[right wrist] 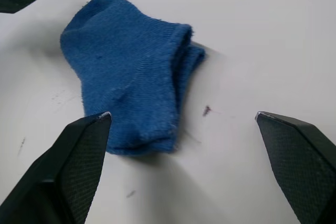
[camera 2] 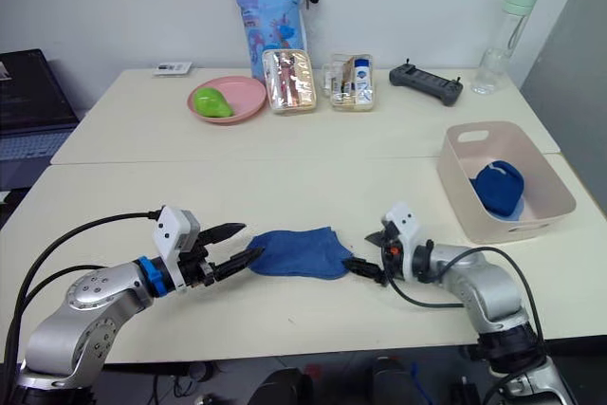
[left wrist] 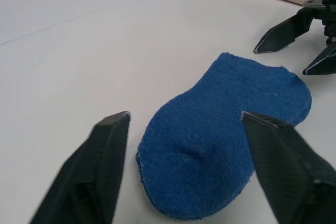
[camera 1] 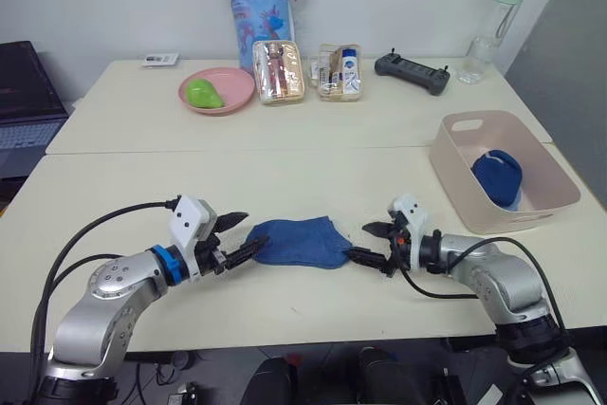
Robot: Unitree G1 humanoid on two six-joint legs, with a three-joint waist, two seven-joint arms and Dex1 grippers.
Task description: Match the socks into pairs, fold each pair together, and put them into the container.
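A medium blue sock pair (camera 1: pixel 298 241) lies flat on the table between my two grippers, one sock stacked on the other with cuffs toward the right. My left gripper (camera 1: pixel 241 238) is open at its toe end, fingers spread, not touching it. At the cuff end my right gripper (camera 1: pixel 372 245) stands open as well, a short gap from the sock (right wrist: pixel 131 77). The pale pink container (camera 1: pixel 465 194) sits at the right of the table with a folded dark blue sock bundle (camera 1: pixel 498 176) inside.
At the back of the table stand a round pink plate (camera 1: pixel 230 90) with a green object, two small clear boxes (camera 1: pixel 278 71), a tall blue patterned bag (camera 1: pixel 258 7), a black controller (camera 1: pixel 412 72) and a clear bottle (camera 1: pixel 493 21). A laptop (camera 1: pixel 24 101) sits far left.
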